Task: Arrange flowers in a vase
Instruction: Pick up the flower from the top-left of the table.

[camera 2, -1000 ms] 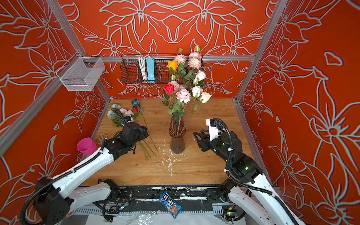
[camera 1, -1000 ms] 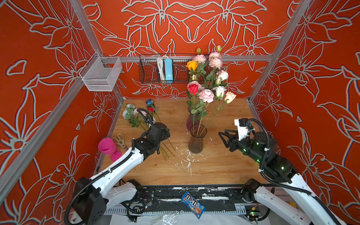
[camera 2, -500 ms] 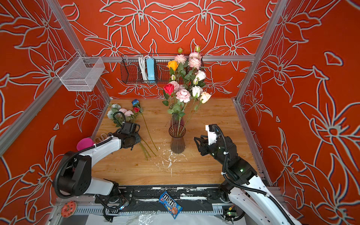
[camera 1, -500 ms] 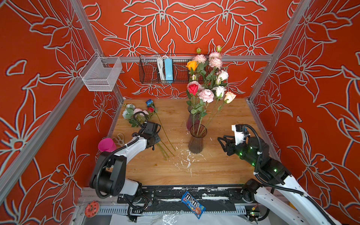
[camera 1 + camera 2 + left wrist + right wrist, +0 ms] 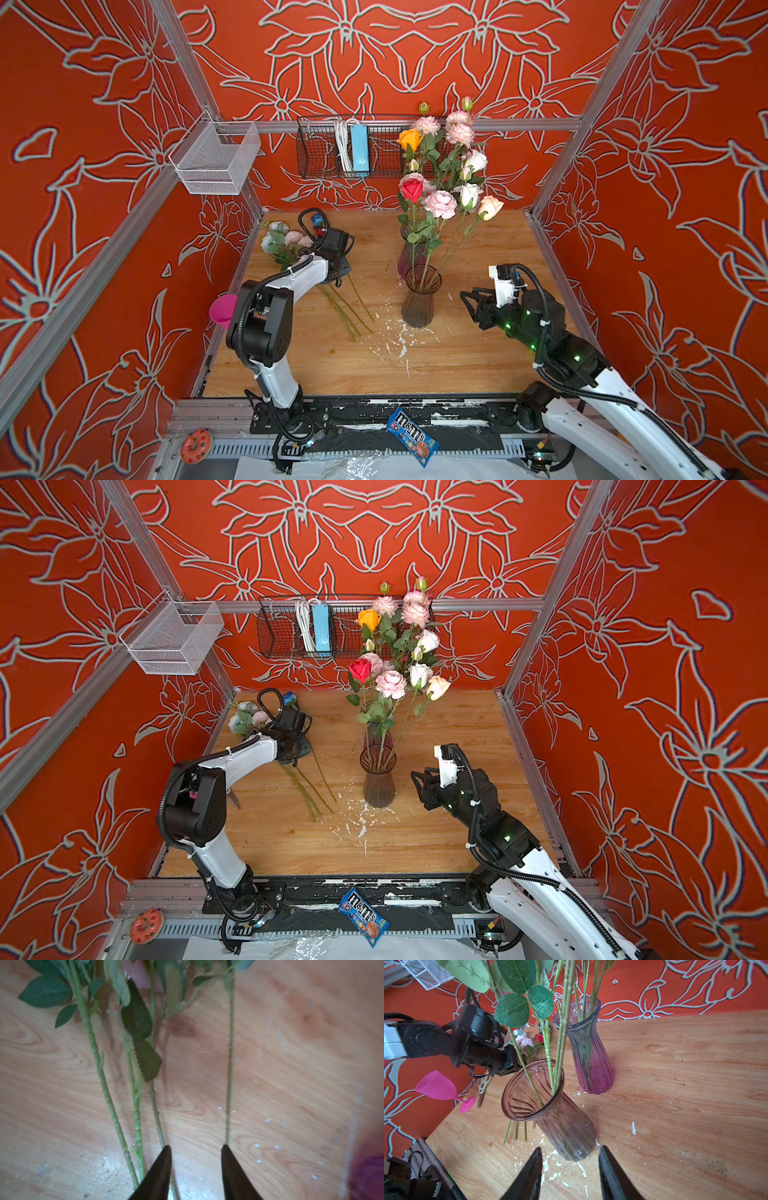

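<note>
I hold my left hand low over the counter, spread apart and empty, straddling bare wood between two stems of the flowers lying ahead, ready to pick one. My right hand, likewise apart and empty, hovers before the vase, likely to steady it.

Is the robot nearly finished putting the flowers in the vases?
Partly. Done: tall flowers stand in the smoky ribbed glass vase and the purple ribbed glass vase behind it. In hand: nothing; the left gripper hangs open over the loose green-stemmed flowers on the wooden table, and the right gripper is open by the smoky vase. Left: those loose flowers.
</note>
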`<act>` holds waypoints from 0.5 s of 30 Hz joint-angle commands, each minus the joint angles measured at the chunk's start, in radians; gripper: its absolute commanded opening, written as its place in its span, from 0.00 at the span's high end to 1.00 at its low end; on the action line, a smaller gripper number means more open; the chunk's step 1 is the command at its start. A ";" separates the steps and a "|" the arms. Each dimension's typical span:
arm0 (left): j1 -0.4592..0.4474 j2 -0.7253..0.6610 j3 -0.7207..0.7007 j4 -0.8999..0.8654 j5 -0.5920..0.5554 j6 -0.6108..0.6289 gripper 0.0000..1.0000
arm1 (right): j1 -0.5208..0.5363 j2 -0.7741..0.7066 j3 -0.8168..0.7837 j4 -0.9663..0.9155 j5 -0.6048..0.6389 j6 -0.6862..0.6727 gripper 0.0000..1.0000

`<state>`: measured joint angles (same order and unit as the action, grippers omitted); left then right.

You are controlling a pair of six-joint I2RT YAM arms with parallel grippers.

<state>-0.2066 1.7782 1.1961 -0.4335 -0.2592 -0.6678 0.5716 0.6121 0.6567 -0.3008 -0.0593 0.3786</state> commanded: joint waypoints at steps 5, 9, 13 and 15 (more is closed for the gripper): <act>0.006 0.046 0.000 -0.076 -0.067 -0.029 0.60 | 0.008 -0.005 -0.023 0.030 0.023 0.003 0.54; 0.007 0.070 0.005 -0.059 -0.062 -0.016 0.63 | 0.007 -0.005 -0.026 0.030 0.025 0.003 0.54; 0.011 0.087 0.002 -0.049 -0.071 -0.014 0.66 | 0.007 -0.004 -0.028 0.032 0.026 0.003 0.54; 0.015 0.089 0.002 -0.058 -0.074 -0.013 0.66 | 0.008 -0.004 -0.028 0.029 0.028 0.002 0.54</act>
<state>-0.2020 1.8526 1.1950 -0.4763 -0.2985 -0.6731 0.5716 0.6132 0.6418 -0.2909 -0.0525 0.3782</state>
